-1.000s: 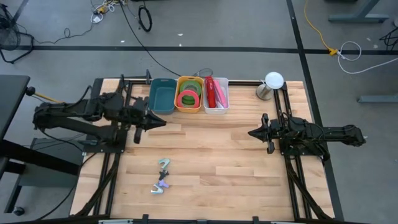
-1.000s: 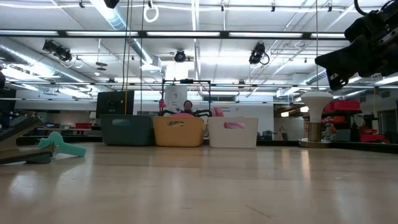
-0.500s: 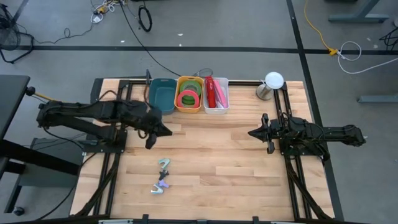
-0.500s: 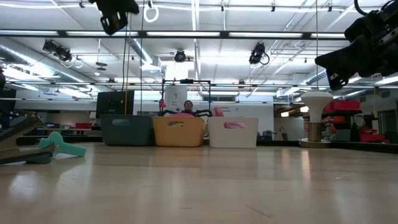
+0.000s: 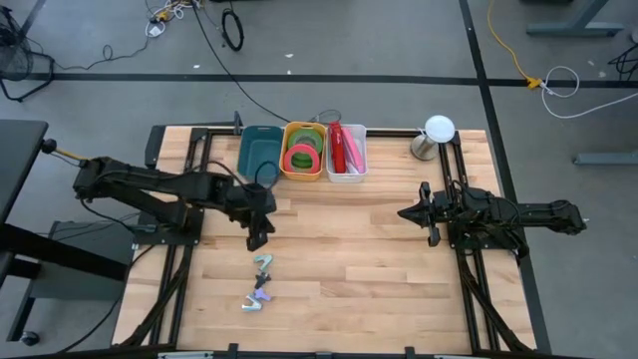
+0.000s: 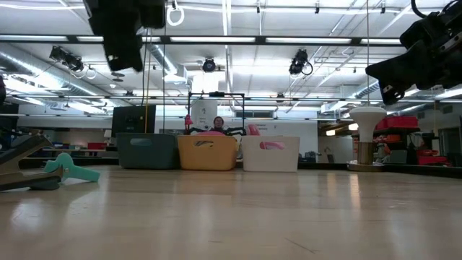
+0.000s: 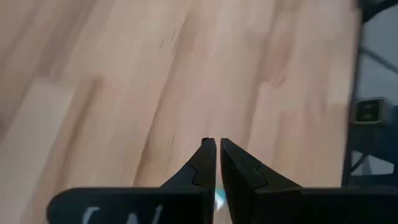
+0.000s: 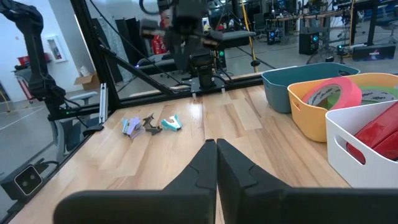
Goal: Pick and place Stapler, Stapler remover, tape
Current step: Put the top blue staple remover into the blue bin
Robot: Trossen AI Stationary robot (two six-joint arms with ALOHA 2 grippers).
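Note:
My left gripper (image 5: 257, 240) is shut and tipped downward above the bare wood, just on the far side of a teal staple remover (image 5: 263, 263). A purple staple remover (image 5: 254, 297) lies nearer the front edge. Both removers rest on the table and also show in the right wrist view (image 8: 149, 123). The green tape (image 5: 309, 148) lies with a pink roll in the yellow bin (image 5: 287, 165). The red stapler (image 5: 339, 148) lies in the white bin (image 5: 360, 155). My right gripper (image 5: 404, 212) waits shut and level at the table's right side.
A teal bin (image 5: 259, 157) stands left of the yellow one at the far edge. A white round-topped stand (image 5: 437, 133) sits at the far right corner. Black frame rails run along both sides of the table. Bare wood lies between the two arms.
My left gripper has come down from beside the teal bin toward the table's near edge and a little right, toward the teal staple remover. It has tipped from nearly level to pointing steeply down, and it stays shut. The right arm has kept still.

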